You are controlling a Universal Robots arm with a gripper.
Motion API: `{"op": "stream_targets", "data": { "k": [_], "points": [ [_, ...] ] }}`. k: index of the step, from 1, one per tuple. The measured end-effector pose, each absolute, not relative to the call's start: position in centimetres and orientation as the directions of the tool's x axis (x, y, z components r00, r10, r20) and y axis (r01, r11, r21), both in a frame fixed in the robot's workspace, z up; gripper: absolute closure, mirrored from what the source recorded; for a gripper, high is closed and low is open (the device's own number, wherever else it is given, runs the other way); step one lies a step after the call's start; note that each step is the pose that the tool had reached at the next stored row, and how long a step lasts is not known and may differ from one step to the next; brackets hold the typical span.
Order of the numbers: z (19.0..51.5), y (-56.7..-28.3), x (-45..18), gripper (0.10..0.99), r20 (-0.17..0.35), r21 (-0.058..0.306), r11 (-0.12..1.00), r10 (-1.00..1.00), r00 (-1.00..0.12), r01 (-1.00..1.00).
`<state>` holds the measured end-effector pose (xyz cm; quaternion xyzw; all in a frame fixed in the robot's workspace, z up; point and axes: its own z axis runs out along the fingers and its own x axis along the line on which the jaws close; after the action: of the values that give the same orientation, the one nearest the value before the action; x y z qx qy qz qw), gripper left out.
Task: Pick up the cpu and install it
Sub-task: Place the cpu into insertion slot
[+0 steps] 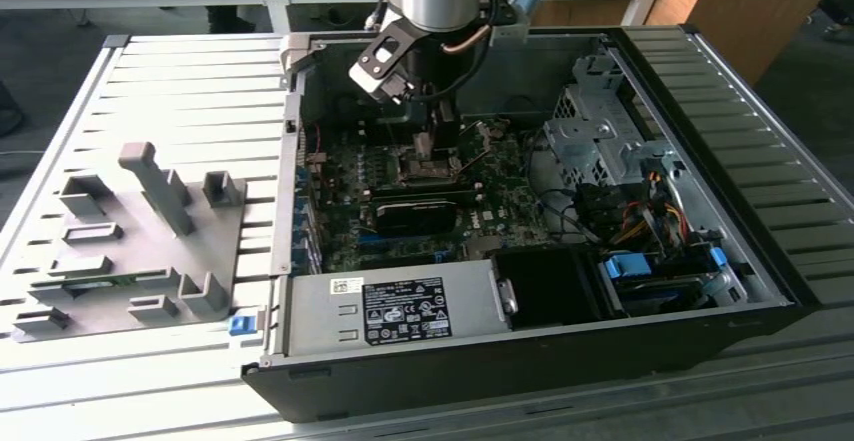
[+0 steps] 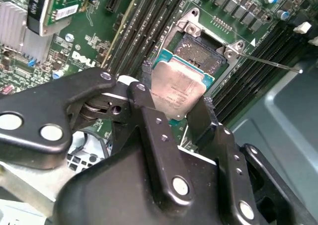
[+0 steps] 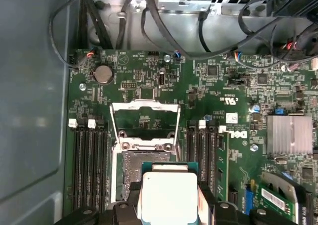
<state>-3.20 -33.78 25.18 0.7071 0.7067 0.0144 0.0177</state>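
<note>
In the exterior view, the gripper [image 1: 424,141] hung low inside the open case [image 1: 534,371], just above the board [image 1: 400,241].

In the second wrist view, its two fingers [image 2: 149,111] were squeezed tight on the cpu [image 2: 181,88], one on each side. The open socket [image 2: 198,51] lay just past the fingertips.

In the first wrist view, the cpu [image 3: 166,192] sat between the fingers. The socket [image 3: 134,165] was right under and ahead of it, with its metal frame [image 3: 144,106] flipped up. I could not tell if they touched.
</note>
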Motion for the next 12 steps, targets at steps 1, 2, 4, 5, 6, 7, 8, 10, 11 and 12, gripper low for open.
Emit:
{"op": "stream_targets", "data": {
  "k": [1, 2, 4, 5, 6, 7, 8, 10, 11, 12],
  "points": [
    [25.07, -33.72, -3.20, 0.557, -0.004, 0.045, 0.000, 1.000, 0.001, 0.999],
    [24.96, -33.68, -3.19, 0.557, -0.004, 0.046, 0.000, 1.000, 0.001, 0.999],
    [24.77, -33.66, -3.19, 0.557, -0.001, 0.046, 0.000, 1.000, 0.000, 0.999],
    [24.68, -33.66, -3.20, 0.557, 0.001, 0.046, 0.000, 1.000, -0.001, 0.999],
    [24.59, -33.67, -3.20, 0.557, 0.003, 0.046, 0.002, 1.000, -0.002, 0.999],
    [24.51, -33.67, -3.20, 0.557, 0.005, 0.046, 0.003, 1.000, -0.004, 0.999],
    [24.43, -33.66, -3.20, 0.557, 0.006, 0.046, 0.004, 1.000, -0.004, 0.999],
    [24.28, -33.57, -3.19, 0.557, 0.006, 0.046, 0.004, 1.000, -0.004, 0.999],
    [24.21, -33.48, -3.19, 0.557, 0.006, 0.046, 0.003, 1.000, -0.004, 0.999],
    [24.14, -33.39, -3.20, 0.557, 0.006, 0.046, 0.003, 1.000, -0.003, 0.999]
  ]
}}
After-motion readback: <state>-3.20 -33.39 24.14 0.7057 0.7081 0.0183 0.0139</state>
